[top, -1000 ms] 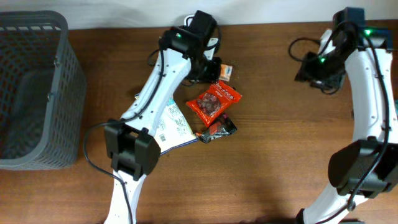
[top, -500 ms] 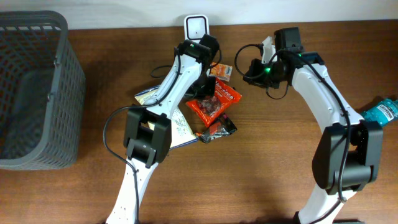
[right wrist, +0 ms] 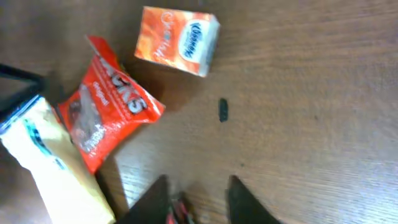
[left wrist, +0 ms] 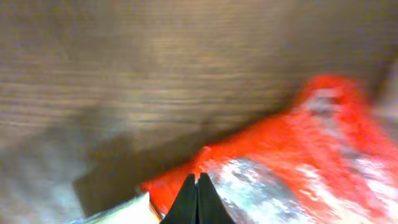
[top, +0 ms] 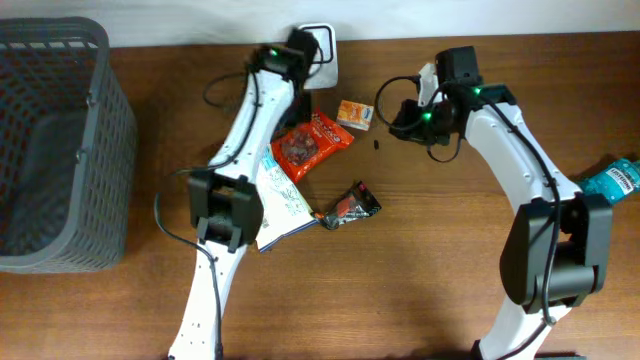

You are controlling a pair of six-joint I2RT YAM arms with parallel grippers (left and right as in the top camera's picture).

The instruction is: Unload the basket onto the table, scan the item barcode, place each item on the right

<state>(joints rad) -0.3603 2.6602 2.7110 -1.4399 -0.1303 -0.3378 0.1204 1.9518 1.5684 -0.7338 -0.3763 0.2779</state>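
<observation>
Detail in the left wrist view is lost to blur: only red foil, a silvery patch and wood grain can be made out. The left gripper (left wrist: 197, 185) is seen with its jaws pressed together, the tips set at the edge of the red snack bag (top: 312, 145); whether foil is pinched between them cannot be told. From overhead these tips are hidden beneath the wrist. The white barcode scanner (top: 320, 42) is partly covered by the same wrist. A blue bottle (top: 612, 180) is cut off by the right border, and the grey basket (top: 108, 150) by the left. The bag's printing can be read only in part, and a barcode cannot be made out in any view.

The bag is shown as a bright red pouch with white lettering and a panel of dark round pieces. It is seen tilted just in front of the scanner, between the left arm and the orange box (top: 355, 113); whether it rests flat or is raised cannot be judged. Its lower corner is close to a yellow-and-white packet (top: 283, 200).

The right gripper (right wrist: 198, 182) is held narrowly parted with nothing between its fingers, above bare wood near a small black object (right wrist: 223, 110). A dark packet (top: 350, 205) lies apart, nearer the front. Open room is offered by the table (top: 450, 280) along its front half and between the two arms; the far edge is crowded by scanner and wrist
</observation>
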